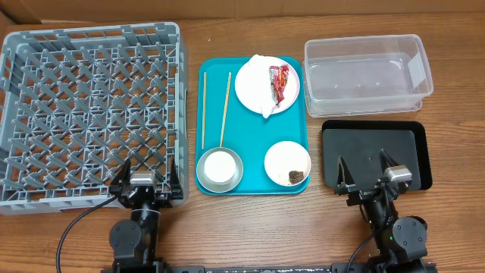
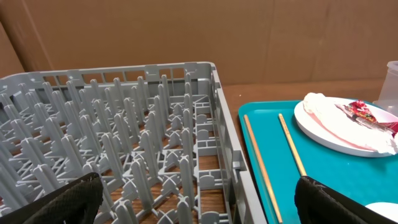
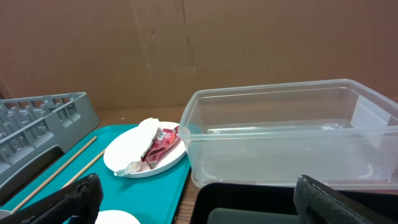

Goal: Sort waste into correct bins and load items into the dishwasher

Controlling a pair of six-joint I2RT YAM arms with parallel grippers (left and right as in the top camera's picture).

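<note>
**Both grippers open and empty; wrapper favours the right arm**

Right gripper (image 1: 364,163): jaws wide apart, nothing held, over the near edge of the black tray (image 1: 409,144). Left gripper (image 1: 150,168): same, at the near right corner of the dish rack (image 1: 91,34). Red snack wrapper (image 1: 279,81) lies on the white plate (image 1: 254,87), forward-left of the right gripper, long axis near-to-far. Right arm judged nearer.
</note>
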